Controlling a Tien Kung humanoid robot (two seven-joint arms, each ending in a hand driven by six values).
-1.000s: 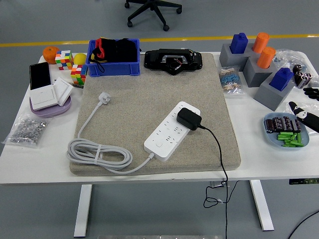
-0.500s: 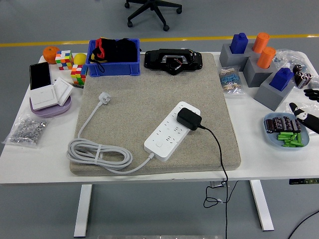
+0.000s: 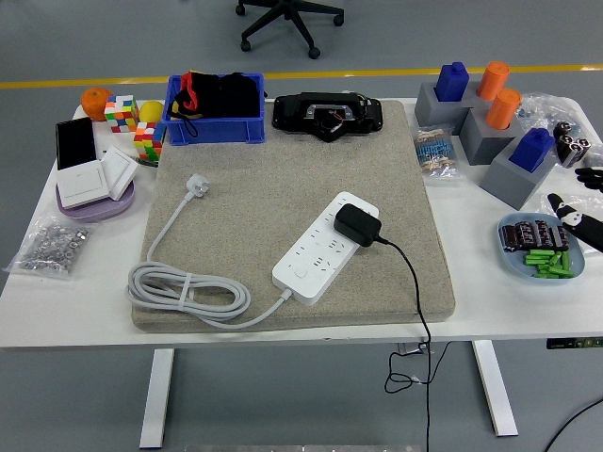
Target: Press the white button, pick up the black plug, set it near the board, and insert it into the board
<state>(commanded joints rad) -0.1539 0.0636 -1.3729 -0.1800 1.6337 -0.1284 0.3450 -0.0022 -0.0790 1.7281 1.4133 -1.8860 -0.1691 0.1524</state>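
Head view of the bench (image 3: 85,292). The black plug (image 3: 358,224) sits on the far end of the white power strip (image 3: 325,249), seemingly seated in one of its sockets; its black cord (image 3: 413,282) runs from the plug over the mat's near edge and off the bench. The white button (image 3: 300,274) lies at the strip's near end, just short of where the strip's grey cable (image 3: 188,292) leaves it. The strip rests on a grey mat (image 3: 283,169).

Stage: the plug already lies as the task's last step wants it. This fits either a finished insertion or a setup in which the plug is yet to be pulled, so no single move can be prescribed.

The right robot hand (image 3: 577,218) rests at the bench's right edge, well apart from the strip, beside a blue dish (image 3: 512,259); it holds nothing, and how far its fingers are spread cannot be told. The left is out of view.

Room: bare mat lies on the far side of the strip, toward the blue bin (image 3: 215,127). The coiled cable crowds the strip's left; the hanging cord occupies its right.
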